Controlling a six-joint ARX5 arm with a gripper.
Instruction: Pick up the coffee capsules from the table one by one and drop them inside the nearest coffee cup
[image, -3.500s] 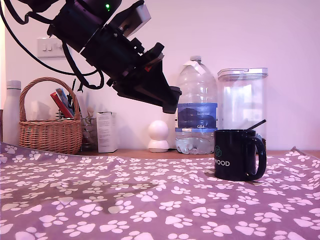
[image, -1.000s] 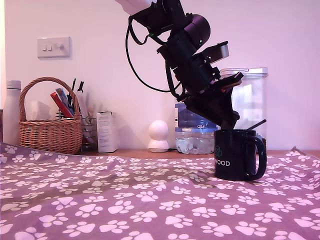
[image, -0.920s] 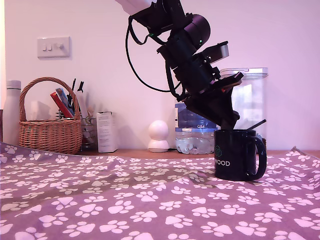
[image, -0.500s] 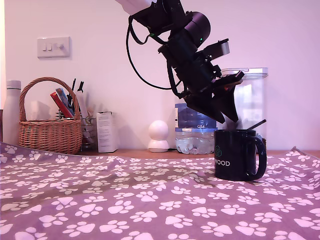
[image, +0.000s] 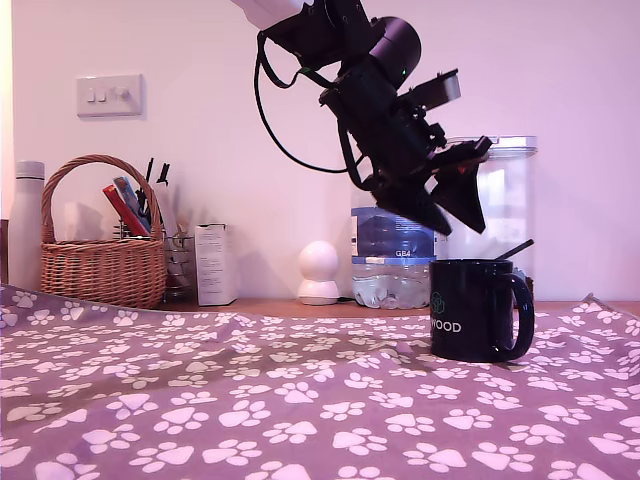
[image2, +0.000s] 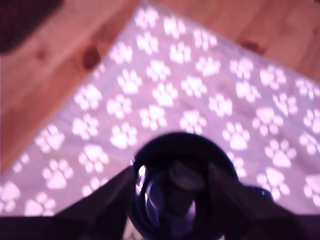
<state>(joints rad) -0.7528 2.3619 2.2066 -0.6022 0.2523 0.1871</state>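
One coffee cup stands upright on the worktop at the exterior view's right, handle to the right, "WOOD" lettering facing near. Behind it stand a water bottle, a clear canister, a white round device and a wicker basket. The claw hangs just above the cup, fingers spread, nothing between them.

One coffee cup is seen on one desk, and one end effector is counted above it. Along the back, one wicker basket, one water bottle, one clear canister and one white carton are counted. One metal flask, one white round device and one wall switch are also seen.
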